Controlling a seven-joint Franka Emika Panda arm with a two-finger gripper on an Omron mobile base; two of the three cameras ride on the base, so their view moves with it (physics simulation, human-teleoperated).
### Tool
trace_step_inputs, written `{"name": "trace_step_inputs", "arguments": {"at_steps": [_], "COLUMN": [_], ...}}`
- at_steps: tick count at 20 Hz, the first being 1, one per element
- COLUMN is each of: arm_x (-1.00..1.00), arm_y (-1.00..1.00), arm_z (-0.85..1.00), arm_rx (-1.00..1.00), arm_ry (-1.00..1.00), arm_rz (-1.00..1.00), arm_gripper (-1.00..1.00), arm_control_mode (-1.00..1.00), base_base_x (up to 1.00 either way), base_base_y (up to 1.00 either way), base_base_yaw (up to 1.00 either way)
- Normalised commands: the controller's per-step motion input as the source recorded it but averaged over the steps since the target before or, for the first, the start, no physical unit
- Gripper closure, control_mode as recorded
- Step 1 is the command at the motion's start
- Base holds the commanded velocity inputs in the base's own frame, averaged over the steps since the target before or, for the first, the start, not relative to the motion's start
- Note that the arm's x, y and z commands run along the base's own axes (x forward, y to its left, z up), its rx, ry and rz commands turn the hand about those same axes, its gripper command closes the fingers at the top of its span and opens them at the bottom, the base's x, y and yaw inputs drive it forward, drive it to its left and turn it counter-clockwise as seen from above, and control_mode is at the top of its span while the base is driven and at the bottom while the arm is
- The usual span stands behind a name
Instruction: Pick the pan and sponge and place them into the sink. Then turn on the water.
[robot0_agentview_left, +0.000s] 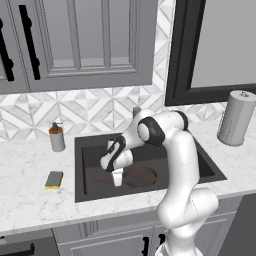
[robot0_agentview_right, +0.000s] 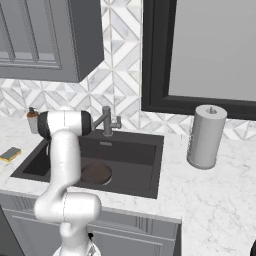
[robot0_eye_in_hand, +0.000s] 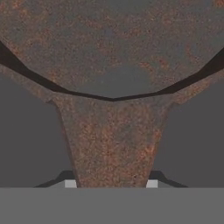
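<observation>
The dark brown pan (robot0_agentview_left: 140, 176) lies flat on the floor of the dark grey sink (robot0_agentview_left: 95, 150), also seen as pan (robot0_agentview_right: 96, 173) in sink (robot0_agentview_right: 135, 155). My gripper (robot0_agentview_left: 117, 180) reaches down into the basin at the pan's left side. In the hand view the gripper (robot0_eye_in_hand: 111, 183) is shut on the pan's handle (robot0_eye_in_hand: 111, 144), with the pan's bowl (robot0_eye_in_hand: 109, 43) just beyond. The yellow sponge (robot0_agentview_left: 54, 179) with its green-grey top lies on the counter left of the sink, sponge (robot0_agentview_right: 10, 154). No water is in view under the faucet (robot0_agentview_right: 106, 120).
A soap dispenser (robot0_agentview_left: 57, 137) stands at the sink's back left corner. A paper towel roll (robot0_agentview_left: 236, 118) stands on the counter to the right of the sink. Upper cabinets (robot0_agentview_left: 75, 40) hang above the counter, and a dark-framed window (robot0_agentview_left: 220, 45) is behind the sink.
</observation>
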Motion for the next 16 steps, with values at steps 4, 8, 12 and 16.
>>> {"name": "trace_step_inputs", "arguments": {"at_steps": [4,8,12,16], "arm_x": [0.28,0.25,0.14,0.01], "arm_y": [-0.03,0.0,0.0,0.0], "arm_z": [-0.33,-0.31,-0.11,0.0], "arm_rx": [0.0,-0.01,0.0,0.0], "arm_ry": [0.0,0.0,0.0,0.0], "arm_rz": [-0.05,-0.06,-0.04,0.0], "arm_gripper": [1.0,1.0,1.0,-1.0], "arm_control_mode": [-1.0,-1.0,-1.0,-1.0], "base_base_x": [0.0,0.0,0.0,0.0], "base_base_y": [0.0,0.0,0.0,0.0], "base_base_yaw": [0.0,0.0,0.0,0.0]}}
